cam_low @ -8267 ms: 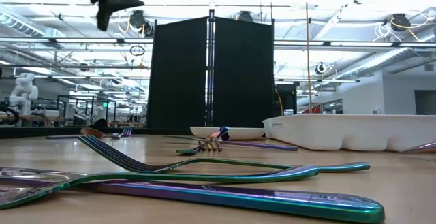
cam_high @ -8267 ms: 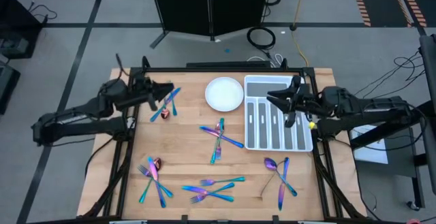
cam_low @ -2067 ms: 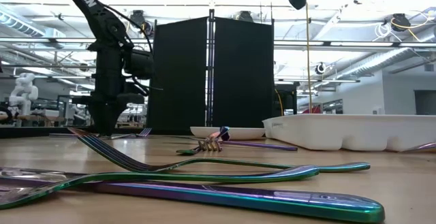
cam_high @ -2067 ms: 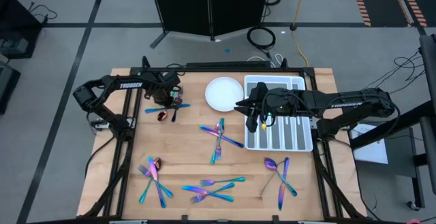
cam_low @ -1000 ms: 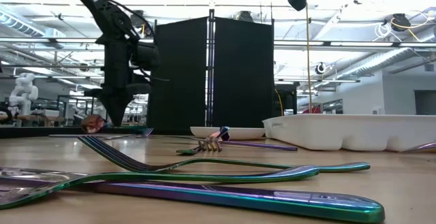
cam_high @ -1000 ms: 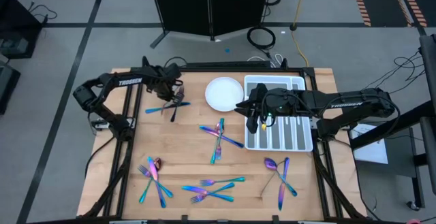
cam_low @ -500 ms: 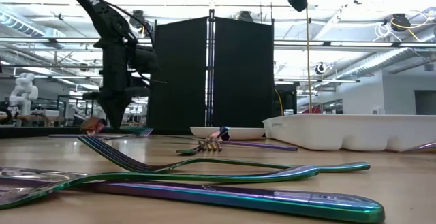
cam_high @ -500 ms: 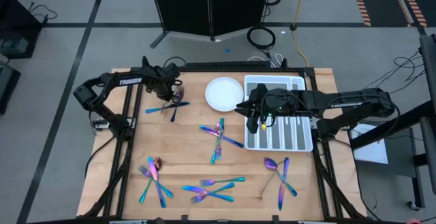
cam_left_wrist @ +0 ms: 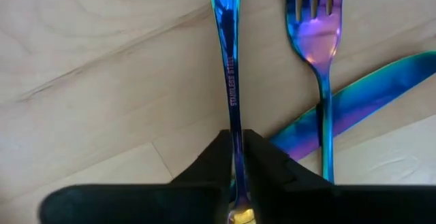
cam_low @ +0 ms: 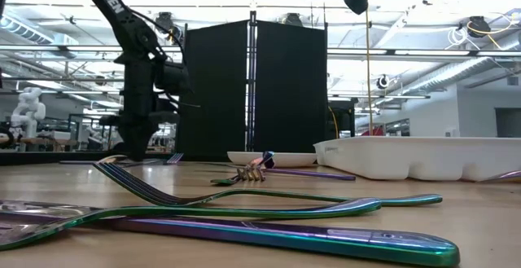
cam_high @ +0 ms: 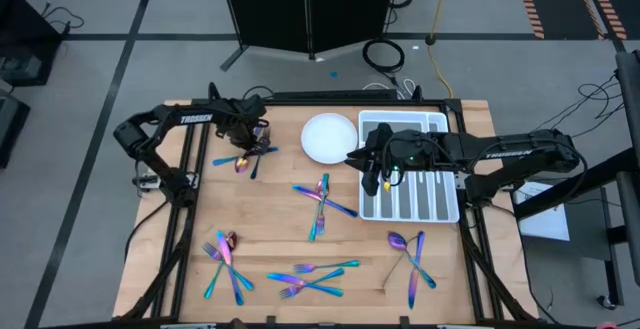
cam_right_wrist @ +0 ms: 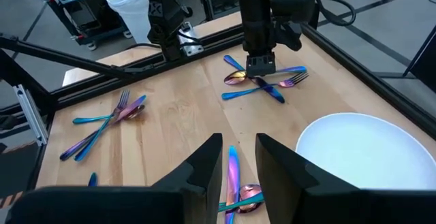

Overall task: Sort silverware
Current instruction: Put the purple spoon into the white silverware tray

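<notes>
At the table's far left my left gripper (cam_high: 246, 141) points straight down, shut on an iridescent spoon (cam_high: 240, 164) of the silverware. The spoon lies beside a fork (cam_left_wrist: 317, 33) and a knife (cam_left_wrist: 361, 101) that rest flat on the wood. The same gripper (cam_right_wrist: 259, 65) also shows in the right wrist view, standing over that small group. My right gripper (cam_high: 353, 157) hangs open in the air between the white plate (cam_high: 329, 137) and the white tray (cam_high: 400, 117), with nothing between its fingers (cam_right_wrist: 204, 159). My left gripper pinches the spoon's slim handle (cam_left_wrist: 234, 118) between its two fingers, at the narrow part next to the bowl. The fingers come from above, pointing down, and lie across the handle. The handle runs flat along the wood away from the fingers.
Other silverware lies in loose groups at the table's middle (cam_high: 322, 201), near left (cam_high: 225, 262), near middle (cam_high: 305, 277) and near right (cam_high: 410, 254). A fork (cam_low: 244, 196) and a knife (cam_low: 309, 239) lie close to the low camera.
My left gripper has gone down a little with the spoon. The spoon's bowl, which hung clear above the table, is now down at the wood next to the fork and knife.
</notes>
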